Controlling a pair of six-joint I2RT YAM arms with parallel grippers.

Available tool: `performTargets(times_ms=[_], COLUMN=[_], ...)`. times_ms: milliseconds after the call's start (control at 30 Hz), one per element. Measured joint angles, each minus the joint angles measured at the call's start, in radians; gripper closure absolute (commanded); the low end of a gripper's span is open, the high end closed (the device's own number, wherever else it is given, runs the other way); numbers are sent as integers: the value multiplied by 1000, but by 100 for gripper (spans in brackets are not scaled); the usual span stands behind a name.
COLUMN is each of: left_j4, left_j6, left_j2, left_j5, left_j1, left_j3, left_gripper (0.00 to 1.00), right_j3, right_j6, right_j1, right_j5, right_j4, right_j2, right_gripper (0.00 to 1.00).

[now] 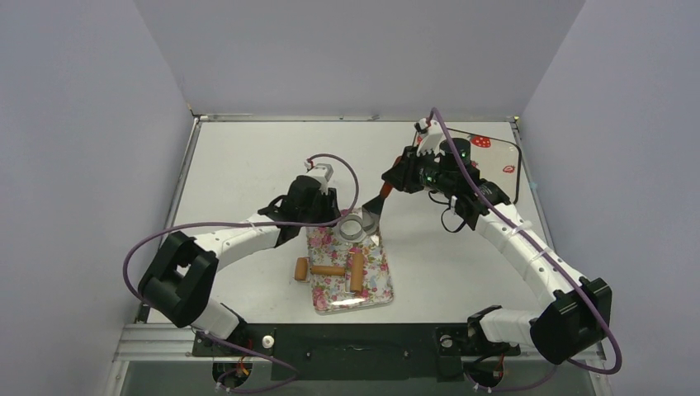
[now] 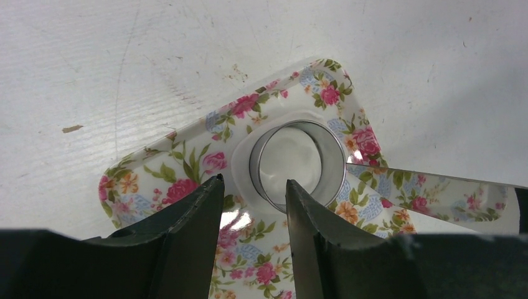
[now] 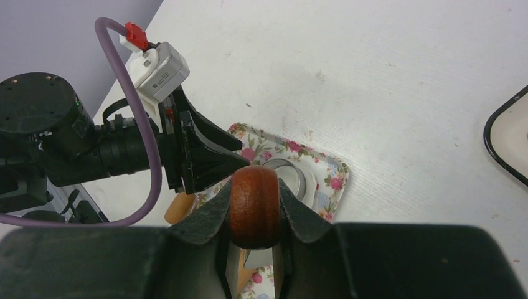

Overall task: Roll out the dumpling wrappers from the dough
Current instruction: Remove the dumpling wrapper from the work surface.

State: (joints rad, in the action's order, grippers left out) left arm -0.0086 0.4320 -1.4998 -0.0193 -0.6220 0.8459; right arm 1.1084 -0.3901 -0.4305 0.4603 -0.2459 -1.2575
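**A:** Where does the dough sit?

**B:** At the far end of the floral tray; it is a flattened white patch with the metal ring pressed onto it; the round inside the ring looks like a cut wrapper, and a thin fringe shows outside the ring's left wall.

**A:** And the hands?

**B:** The left gripper has its fingers apart with nothing between them, just on the near side of the ring; whether one fingertip touches the ring's wall I cannot tell. The right gripper is clamped on the red-brown handle of the spatula; its shiny blade lies low beside the ring's right side. The wooden roller lies on the tray's near half, apart from both.

**A:** So what makes this step go well?

**B:** I judge the step to be freeing the cut round. Straddle the ring squarely, one finger on each side of its wall, then close gently so it doesn't skid across the glossy tray; lift it straight up, not tilted, or the soft round may smear or come up with it. Keep the blade flat against the tray and slide it under slowly; a steep angle would gouge the dough or nudge the tray.
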Motion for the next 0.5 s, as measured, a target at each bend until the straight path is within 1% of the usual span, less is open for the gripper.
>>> performTargets(times_ms=[333, 500], left_j4=[132, 164], left_j6=[-6, -21], left_j2=[-79, -97], left_j5=[-23, -58], left_j1=[-53, -60], left_j3=[-25, -53], left_gripper=[63, 65], right_j3=[-21, -77], right_j6=[-10, -32], right_j1=[6, 2], right_j5=[-1, -37], right_j4=[17, 74], right_j2=[-14, -14], right_gripper=[100, 100])
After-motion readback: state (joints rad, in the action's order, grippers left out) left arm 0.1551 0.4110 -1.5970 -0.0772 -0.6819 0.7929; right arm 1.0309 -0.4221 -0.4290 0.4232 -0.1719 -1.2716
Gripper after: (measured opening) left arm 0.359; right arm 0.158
